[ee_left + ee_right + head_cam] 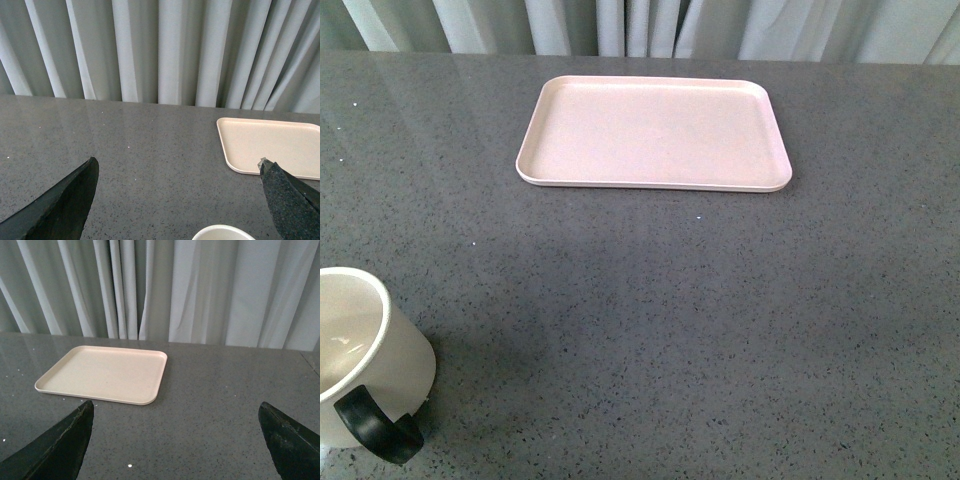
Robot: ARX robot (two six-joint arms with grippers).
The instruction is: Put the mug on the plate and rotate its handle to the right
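Front view alone shows the handle on the mug. My left gripper and right gripper gape; open table separates mug and plate.

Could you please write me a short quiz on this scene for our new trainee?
1. True or false: the mug stands on the table, off the plate.
2. Which wrist view shows the mug's rim: A) left, B) right?
3. Fill in: the handle is coloured ___.
Key: 1 true; 2 A; 3 black.
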